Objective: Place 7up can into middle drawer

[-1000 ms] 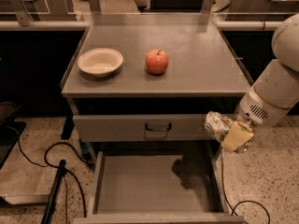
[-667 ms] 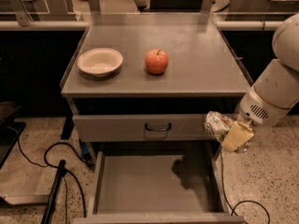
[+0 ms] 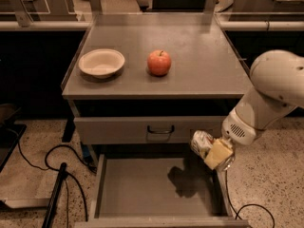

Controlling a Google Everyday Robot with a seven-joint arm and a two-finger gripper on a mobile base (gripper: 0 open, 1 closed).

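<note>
The 7up can (image 3: 201,143), silver with a white-and-green label, is held in my gripper (image 3: 212,152), which is shut on it. The can lies tilted in the fingers (image 3: 218,154), above the right rear part of the middle drawer (image 3: 142,186). The drawer is pulled open at the bottom of the view, with a flat bare grey floor and low side walls. The gripper and can cast a shadow on the drawer floor. My white arm (image 3: 266,99) comes in from the right.
A closed drawer front with a black handle (image 3: 160,128) is above the open drawer. A red apple (image 3: 159,62) and a white bowl (image 3: 101,62) stand on the cabinet top. Black cables (image 3: 52,170) lie on the floor at left.
My gripper has moved left and down with the can, from beside the closed drawer front to over the open drawer's right rear part.
</note>
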